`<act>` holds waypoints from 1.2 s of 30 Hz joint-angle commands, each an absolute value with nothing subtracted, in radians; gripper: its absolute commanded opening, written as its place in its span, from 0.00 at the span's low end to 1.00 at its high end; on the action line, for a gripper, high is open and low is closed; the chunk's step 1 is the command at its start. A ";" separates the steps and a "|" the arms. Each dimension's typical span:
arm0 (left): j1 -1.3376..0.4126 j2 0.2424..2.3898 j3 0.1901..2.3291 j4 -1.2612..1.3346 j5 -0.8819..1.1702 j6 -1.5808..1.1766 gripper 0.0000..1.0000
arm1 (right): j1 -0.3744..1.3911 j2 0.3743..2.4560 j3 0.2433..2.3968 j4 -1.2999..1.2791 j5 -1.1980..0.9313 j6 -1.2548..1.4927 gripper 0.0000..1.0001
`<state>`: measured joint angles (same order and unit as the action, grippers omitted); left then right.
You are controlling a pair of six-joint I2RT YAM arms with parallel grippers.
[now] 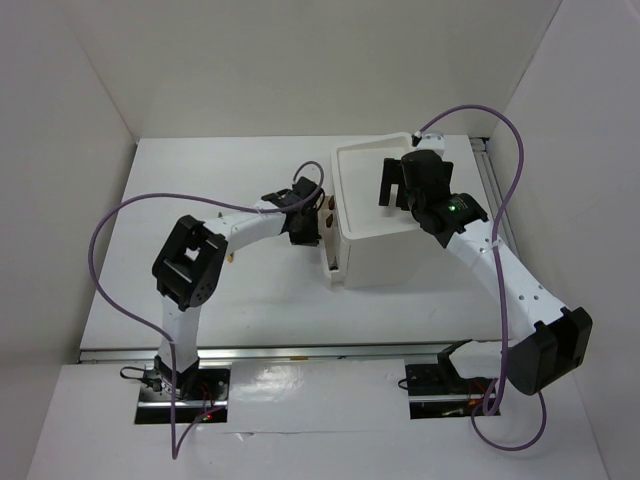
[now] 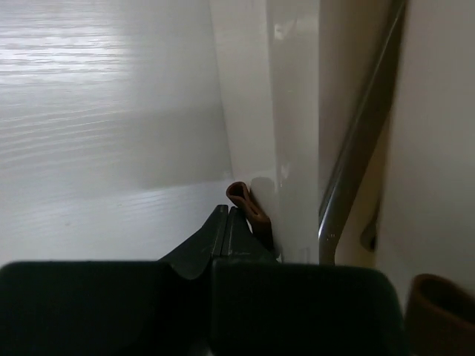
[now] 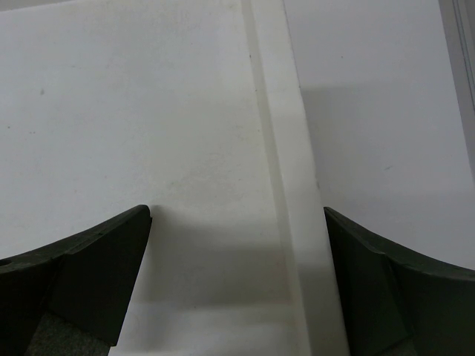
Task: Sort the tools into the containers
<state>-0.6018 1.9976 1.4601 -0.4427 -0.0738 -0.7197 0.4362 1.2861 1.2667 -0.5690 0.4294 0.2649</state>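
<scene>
1. Left gripper (image 2: 227,219) was clenched and empty, tips beside a brown knob (image 2: 241,194) on the box's (image 1: 385,250) left face; arm low, reaching right.
2. Likely step: working a drawer. The next move needs a proper grasp on that knob.
3. A silver bar (image 2: 356,148) in the gap was possibly a wrench.
4. Right gripper (image 3: 237,222) was released, hovering over the tray rim (image 3: 278,148) toward the desk's far right corner.

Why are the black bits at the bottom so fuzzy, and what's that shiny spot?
Left wrist view: the left tool is too close to the lens, so it blurs; glare glints on the white table top. Right wrist view: the open right tool throws a soft shadow across the top tray. Top external view: sharp.
</scene>
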 commanded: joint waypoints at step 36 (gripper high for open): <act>-0.210 1.634 1.259 -0.698 -0.301 -0.862 0.75 | 0.468 1.246 1.310 -0.755 0.422 0.293 1.00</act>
